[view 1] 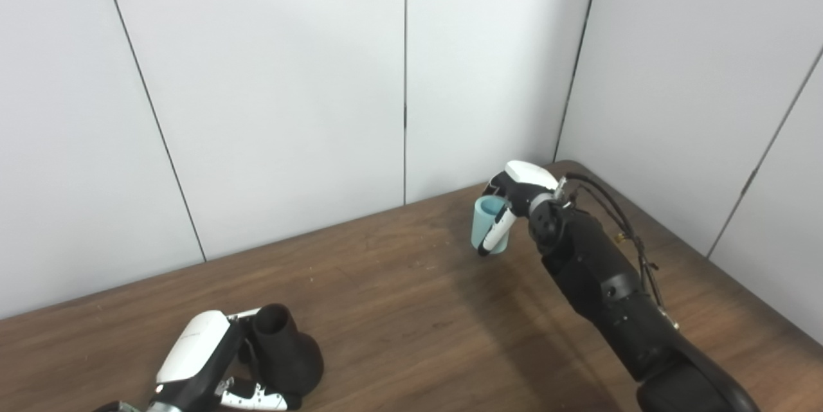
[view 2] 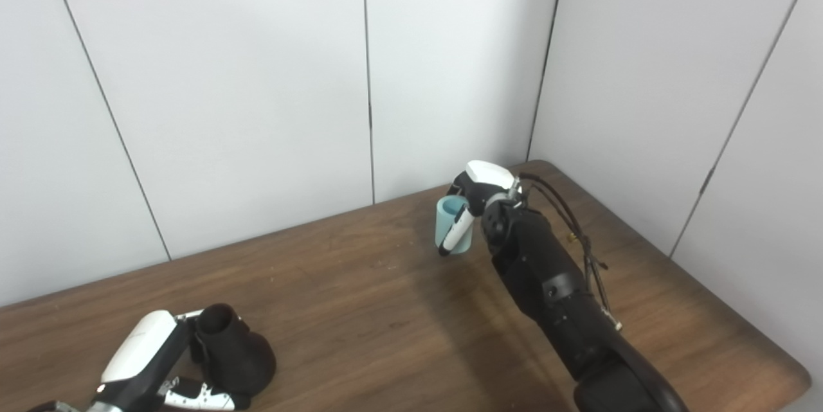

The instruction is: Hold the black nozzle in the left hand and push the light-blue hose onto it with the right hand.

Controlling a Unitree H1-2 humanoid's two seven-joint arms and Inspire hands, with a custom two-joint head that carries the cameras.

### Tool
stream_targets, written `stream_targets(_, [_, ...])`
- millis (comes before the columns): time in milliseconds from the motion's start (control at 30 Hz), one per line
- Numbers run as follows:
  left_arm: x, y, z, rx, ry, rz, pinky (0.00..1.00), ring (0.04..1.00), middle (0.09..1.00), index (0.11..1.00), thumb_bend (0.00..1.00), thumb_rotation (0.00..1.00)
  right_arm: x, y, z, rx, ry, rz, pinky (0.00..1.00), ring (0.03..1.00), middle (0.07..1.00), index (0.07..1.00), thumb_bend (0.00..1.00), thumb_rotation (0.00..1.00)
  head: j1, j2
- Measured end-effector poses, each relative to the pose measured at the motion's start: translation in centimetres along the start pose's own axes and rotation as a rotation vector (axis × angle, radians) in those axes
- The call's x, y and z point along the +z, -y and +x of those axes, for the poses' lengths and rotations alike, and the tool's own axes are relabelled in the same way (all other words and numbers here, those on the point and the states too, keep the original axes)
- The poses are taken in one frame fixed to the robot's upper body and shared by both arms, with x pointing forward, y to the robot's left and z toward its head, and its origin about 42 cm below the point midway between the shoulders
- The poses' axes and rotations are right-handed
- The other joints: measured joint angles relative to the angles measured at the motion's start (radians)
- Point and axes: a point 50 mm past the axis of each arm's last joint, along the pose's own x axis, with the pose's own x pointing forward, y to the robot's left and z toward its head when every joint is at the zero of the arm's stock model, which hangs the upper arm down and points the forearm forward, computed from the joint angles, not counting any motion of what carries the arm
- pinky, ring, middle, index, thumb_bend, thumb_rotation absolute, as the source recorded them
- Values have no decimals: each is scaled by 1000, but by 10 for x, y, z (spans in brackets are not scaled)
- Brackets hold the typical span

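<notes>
Left hand [view 1: 212, 367] sits at my near-left corner of the tabletop [view 1: 398, 309], with its fingers wrapped round the black nozzle [view 1: 283, 351] low down, white fingertips showing at the base and the white back of the hand lying alongside the neck. From my feed the nozzle is matte black, a narrow round neck that flares out into a wide skirt; the skirt rests on or just above the wood, I cannot tell which, and the long axis tilts up and slightly away from me, open mouth uppermost. I can see into that mouth only as a dark hollow, nothing visible inside. Right hand [view 2: 479, 203] is out near the far-right corner, arm stretched well across the tabletop, closing on the light-blue hose [view 2: 450, 225], one white-and-black finger laid down across its front and the rest of the hand behind it. What I see of the hose is a short pale-blue tube, smooth, standing nearly upright with its open end facing up and a little toward the left; its inside looks the same blue and holds nothing I can make out. Whether its lower end touches the wood I cannot tell. Hose and nozzle are well apart, on opposite sides of the tabletop
</notes>
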Motion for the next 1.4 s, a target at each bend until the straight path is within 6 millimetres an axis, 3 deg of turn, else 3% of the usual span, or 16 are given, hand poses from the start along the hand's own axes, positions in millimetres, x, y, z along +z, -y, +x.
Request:
stream_targets(133, [0,0,-1,1,-1,0,327,404,441,498,525,0,-1,1,-1,-49,6,21,478,485,486,477,524,0,0,6])
stream_targets(533, [2,-2,0,-8,-14,3,333,405,444,494,525,0,-4,1,-5,-193,18,81,433,460,492,468,521,0,17,14])
stream_targets(767, [5,-3,1,-16,-24,15,339,397,420,500,523,0,9,1,-13,-206,92,79,431,451,490,479,521,0,93,28])
stream_targets(1000, [10,-3,4,-21,-28,27,363,432,443,498,525,0,63,25,-46,-163,332,99,373,457,485,482,510,0,216,28])
stream_targets(1167, [14,-3,7,-28,-34,41,363,416,429,498,524,0,119,46,-88,-145,541,175,356,458,489,476,503,0,290,18])
stream_targets(1400, [26,2,15,-29,-47,45,370,422,435,500,524,0,158,42,-110,-50,657,187,349,459,491,477,502,0,379,15])
